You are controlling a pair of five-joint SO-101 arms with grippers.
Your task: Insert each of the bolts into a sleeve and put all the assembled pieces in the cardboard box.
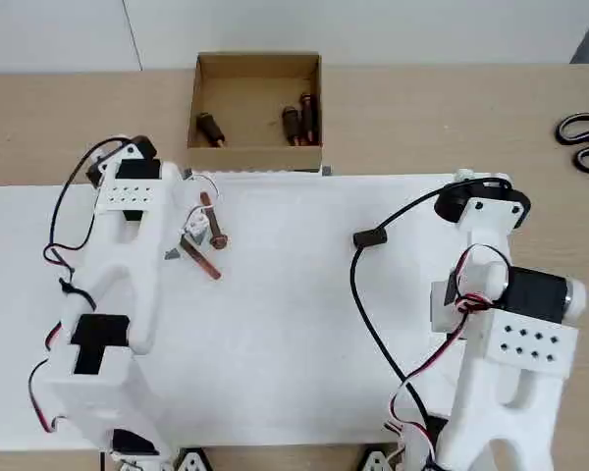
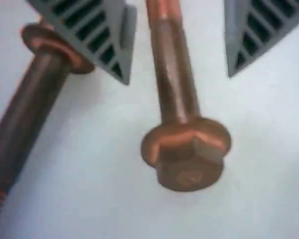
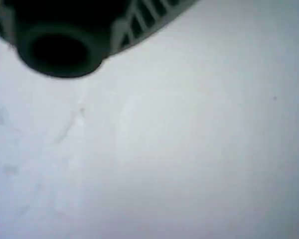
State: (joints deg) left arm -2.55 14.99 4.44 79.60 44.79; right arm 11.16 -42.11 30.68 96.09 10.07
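The left gripper (image 2: 178,69) stands open, its fingers apart astride the shank of a bolt (image 2: 187,149), likely ready to close on it; a second bolt (image 2: 35,109) lies just beside. The right gripper (image 3: 65,22) is clamped on a sleeve (image 3: 60,52), bore exposed, seemingly to receive the bolt; the cardboard box (image 1: 258,61), at 1 o'clock from the left gripper, holds assembled pieces (image 1: 299,118).

We see copper-brown bolts (image 2: 184,154) with a brighter orange sheen on one hexagonal head, a plain white sheet (image 1: 294,324) and a pale wood-toned counter (image 1: 79,118). The fingers (image 2: 89,30) are grey with dark ribbed slats, the sleeve (image 3: 57,50) is black, and the cardboard box (image 1: 258,61) is tan. The arms (image 1: 128,265) are white with black motors and red and black wires; the scissors (image 1: 584,140) have black handles.
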